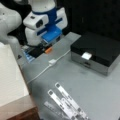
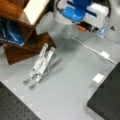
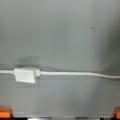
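The hand (image 1: pixel 47 48) hangs above the grey worktop (image 1: pixel 82 82), its orange-tipped fingers (image 3: pixel 5 112) spread wide and holding nothing. The white cable (image 3: pixel 75 74) and its plug (image 3: pixel 25 75) lie flat well beneath, untouched.

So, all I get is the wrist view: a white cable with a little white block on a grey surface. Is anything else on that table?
Observer: Yes. In a front view a black box stands at the right, clear of the cable.
Operator: Anything on the other side?
Observer: A folding metal stand lies flat beside a wooden shelf.
Operator: And those orange bits in my bottom corners?
Observer: They are fingertips of the gripper. In a front view it hangs below a white and blue wrist, well above the table's far end.
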You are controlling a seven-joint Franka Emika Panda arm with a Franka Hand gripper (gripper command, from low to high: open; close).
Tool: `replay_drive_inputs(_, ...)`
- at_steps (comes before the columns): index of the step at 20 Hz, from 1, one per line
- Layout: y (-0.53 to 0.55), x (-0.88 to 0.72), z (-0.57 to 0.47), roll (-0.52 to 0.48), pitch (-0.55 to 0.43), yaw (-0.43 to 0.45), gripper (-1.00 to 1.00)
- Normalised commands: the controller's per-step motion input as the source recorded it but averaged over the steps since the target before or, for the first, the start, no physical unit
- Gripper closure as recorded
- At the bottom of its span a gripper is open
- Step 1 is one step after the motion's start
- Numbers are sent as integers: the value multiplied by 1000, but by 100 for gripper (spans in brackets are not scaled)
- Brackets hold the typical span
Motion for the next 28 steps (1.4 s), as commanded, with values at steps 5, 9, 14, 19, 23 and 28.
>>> replay_drive_inputs(5, 17, 44, -8, -363, 260, 131, -100)
replay_drive_inputs(9, 111, 251, 15, -272, 136, 109, -100)
replay_drive_inputs(14, 105, 472, 105, -331, 181, 2, -100)
replay_drive_inputs(19, 61, 616, 285, -482, 304, -11, -100)
replay_drive_inputs(23, -43, 528, 445, -579, 416, 17, -100)
replay_drive_inputs(28, -20, 389, 336, -446, 383, -38, -100)
